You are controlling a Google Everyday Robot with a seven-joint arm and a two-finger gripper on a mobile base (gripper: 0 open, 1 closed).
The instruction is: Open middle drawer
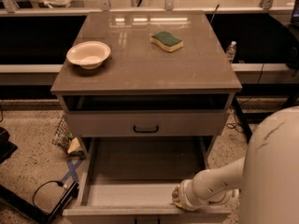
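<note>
The middle drawer (140, 160) is pulled far out of the grey-beige cabinet and shows a plain grey inside with nothing in it. Its front edge (117, 211) runs along the bottom of the view. My gripper (179, 200) sits at that front edge, right of centre, at the end of my white arm (219, 181), which comes in from the lower right. The gripper's tip is down against the drawer's front. The drawer's handle is cut off by the bottom of the view. The top drawer (145, 123), with a black bar handle, is closed above it.
A cream bowl (88, 54) and a green-and-yellow sponge (167, 40) lie on the cabinet top (140, 73). My white body (273, 171) fills the lower right. Cables and blue tape (70, 171) lie on the floor to the left. A bottle (231, 50) stands at the right.
</note>
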